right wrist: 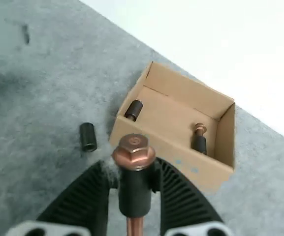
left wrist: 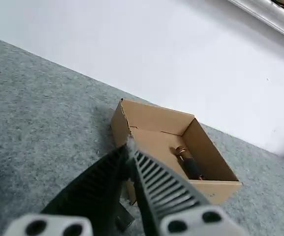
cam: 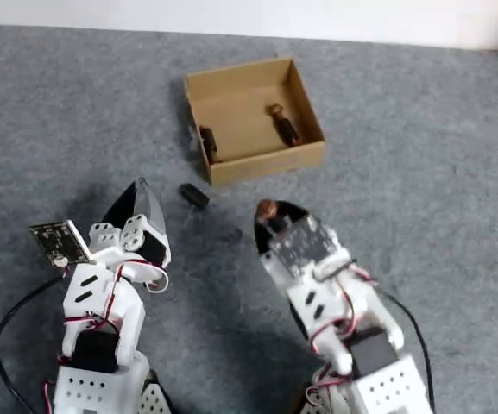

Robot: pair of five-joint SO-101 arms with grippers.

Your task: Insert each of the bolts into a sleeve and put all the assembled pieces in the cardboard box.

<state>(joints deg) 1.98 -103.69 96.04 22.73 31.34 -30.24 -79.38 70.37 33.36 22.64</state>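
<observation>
Bolt, seated in a sleeve, is gripped by the right tool just short of the cardboard box, presumably staged for drop-in beside two finished pieces, while the left tool is clenched empty near a loose sleeve on the bench.

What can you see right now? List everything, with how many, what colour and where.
Cardboard box: one, brown, open top, on the carpet ahead of both arms.
Assembled pieces: two, copper and black, lying inside the box; the other lies against a side wall.
Loose sleeve: one, black, on the carpet just outside the box's near wall.
Bolt in sleeve: one, copper bolt through a black sleeve, held off the carpet.
Carpet: one, grey, under everything.
Left hand: one, black fingers, shut and empty, pointing at the box.
Right hand: one, black fingers, shut on the bolt in sleeve.
</observation>
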